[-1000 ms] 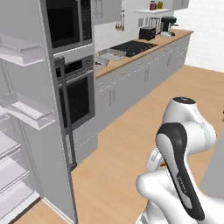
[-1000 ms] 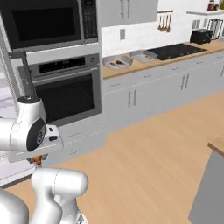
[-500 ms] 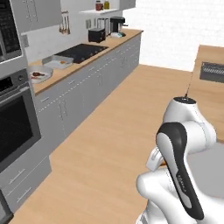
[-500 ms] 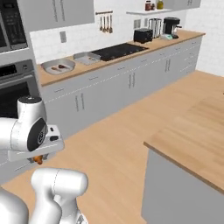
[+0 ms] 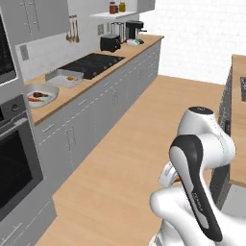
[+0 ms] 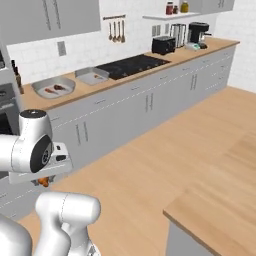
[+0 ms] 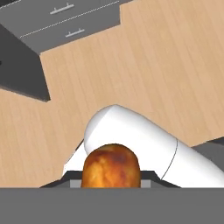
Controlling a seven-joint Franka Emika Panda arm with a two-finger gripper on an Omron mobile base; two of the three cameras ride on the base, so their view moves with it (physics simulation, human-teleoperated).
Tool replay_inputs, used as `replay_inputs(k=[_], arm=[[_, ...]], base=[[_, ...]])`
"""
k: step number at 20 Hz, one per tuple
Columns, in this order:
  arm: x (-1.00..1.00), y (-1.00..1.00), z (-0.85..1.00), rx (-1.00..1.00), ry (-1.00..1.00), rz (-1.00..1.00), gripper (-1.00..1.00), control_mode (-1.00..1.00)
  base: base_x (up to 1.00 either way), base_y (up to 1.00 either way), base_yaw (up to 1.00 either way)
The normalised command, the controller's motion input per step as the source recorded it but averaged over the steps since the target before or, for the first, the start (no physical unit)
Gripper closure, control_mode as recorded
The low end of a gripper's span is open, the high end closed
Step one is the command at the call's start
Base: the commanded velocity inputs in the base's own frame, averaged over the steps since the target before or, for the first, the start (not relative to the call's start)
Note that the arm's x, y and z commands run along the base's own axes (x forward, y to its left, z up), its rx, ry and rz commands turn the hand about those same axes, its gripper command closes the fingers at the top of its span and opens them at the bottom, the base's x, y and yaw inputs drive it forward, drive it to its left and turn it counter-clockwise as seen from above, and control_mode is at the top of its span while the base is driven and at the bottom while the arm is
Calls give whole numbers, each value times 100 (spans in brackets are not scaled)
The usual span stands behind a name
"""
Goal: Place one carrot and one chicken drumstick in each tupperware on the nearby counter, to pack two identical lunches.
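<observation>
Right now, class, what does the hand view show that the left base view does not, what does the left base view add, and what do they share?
Hand view: a browned drumstick close up at the bottom edge.
Left base view: the counter with two tupperware, a wide one and a smaller one, each with food in it, plus the stovetop and a toaster.
Both: the wood floor and grey drawer fronts.
</observation>
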Motion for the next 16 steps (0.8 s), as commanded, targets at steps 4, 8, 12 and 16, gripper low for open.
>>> replay_inputs(k=[4,8,12,16], arm=[[0,0,0,0,0,0,100,100],[0,0,0,0,0,0,100,100],[0,0,0,0,0,0,100,100],[0,0,0,0,0,0,100,100]], base=[[100,0,7],[100,7,2],[100,16,0],[100,8,0]])
